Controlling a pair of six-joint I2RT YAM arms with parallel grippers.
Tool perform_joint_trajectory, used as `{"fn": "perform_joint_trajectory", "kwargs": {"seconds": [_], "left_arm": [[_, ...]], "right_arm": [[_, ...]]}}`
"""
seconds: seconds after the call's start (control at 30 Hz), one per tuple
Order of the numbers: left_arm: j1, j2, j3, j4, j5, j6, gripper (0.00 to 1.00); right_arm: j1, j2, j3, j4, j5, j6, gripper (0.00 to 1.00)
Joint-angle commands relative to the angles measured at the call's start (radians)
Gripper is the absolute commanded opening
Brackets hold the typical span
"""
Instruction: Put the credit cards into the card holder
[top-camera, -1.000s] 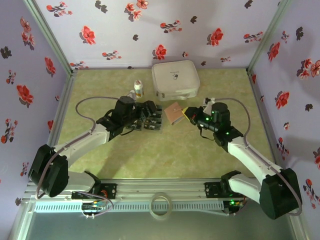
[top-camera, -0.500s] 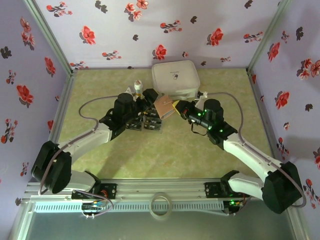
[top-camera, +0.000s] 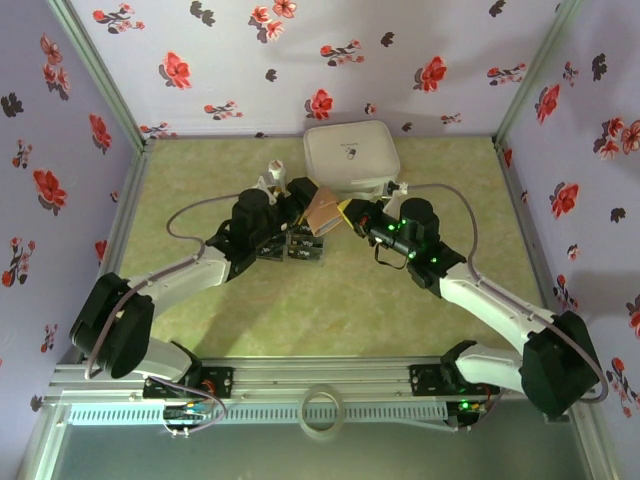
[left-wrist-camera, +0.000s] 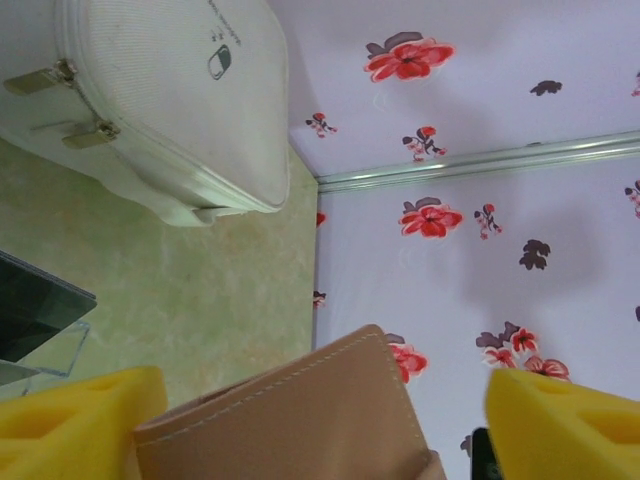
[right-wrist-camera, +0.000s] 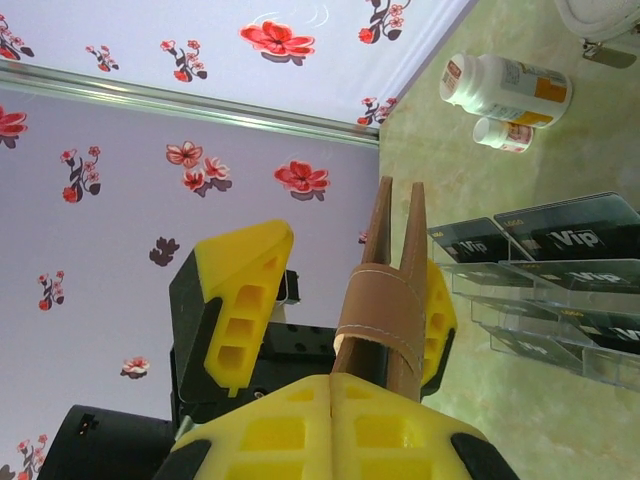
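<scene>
Right gripper (right-wrist-camera: 330, 395), clamping the card holder (right-wrist-camera: 385, 290), has carried it inside the wide-apart left gripper (left-wrist-camera: 315, 425).

left claw (top-camera: 304, 200): jaws apart | right claw (top-camera: 352, 212): jaws clamped together

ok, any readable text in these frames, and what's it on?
"Vip": on a dark credit card standing in the clear rack.
White bottles: label print too small to read.
White case: small logo and a line of print, too blurred to read.
</scene>
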Motion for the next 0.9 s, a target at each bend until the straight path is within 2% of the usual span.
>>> {"fn": "perform_joint_trajectory", "kwargs": {"seconds": [0.0,0.2,0.67,0.87], "left_arm": [[-0.007,0.003,-0.019,0.073,0.013,0.005,0.73],[-0.002,-0.014,-0.047,0.095,0.012,0.014,0.53],[0.003,-0.034,-0.05,0.078,0.006,0.05,0.42],[0.003,-0.038,-0.048,0.07,0.001,0.073,0.28]], "right_arm": [[0.008,0.005,-0.003,0.045,0.031,0.006,0.0],[0.008,0.006,-0.021,0.023,0.044,-0.01,0.0],[0.006,0.011,-0.041,-0.022,0.056,-0.024,0.0],[0.007,0.015,-0.042,-0.052,0.054,-0.024,0.0]]}}
